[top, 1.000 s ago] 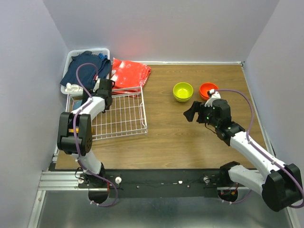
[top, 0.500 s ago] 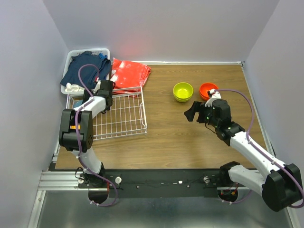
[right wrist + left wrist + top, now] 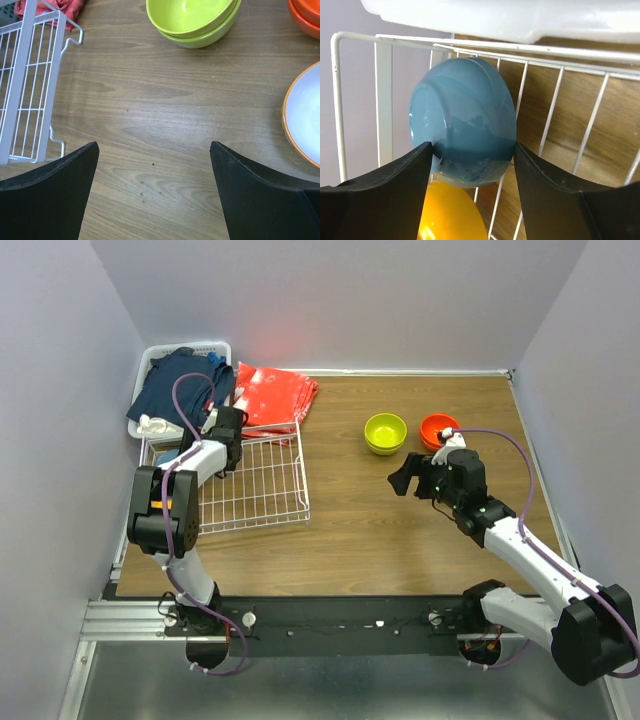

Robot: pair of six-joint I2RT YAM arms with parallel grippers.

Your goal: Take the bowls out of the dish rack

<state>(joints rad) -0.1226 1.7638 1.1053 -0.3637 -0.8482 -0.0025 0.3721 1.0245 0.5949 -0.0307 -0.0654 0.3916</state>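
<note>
We have our left gripper (image 3: pixel 468 150) clamped on the glossy blue round bowl (image 3: pixel 462 120) — it stands on edge in a corner of the white wire dish rack (image 3: pixel 340 100), next to a glossy yellow-orange bowl (image 3: pixel 450 215). Our right gripper (image 3: pixel 154 150) hangs wide open over the brown wooden table (image 3: pixel 150 100).

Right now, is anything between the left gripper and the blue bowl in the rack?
Nothing visible. The left gripper has a finger against each side of the blue bowl. A yellow bowl sits just below it in the wrist view and the rack wires lie behind, neither in between.
</note>
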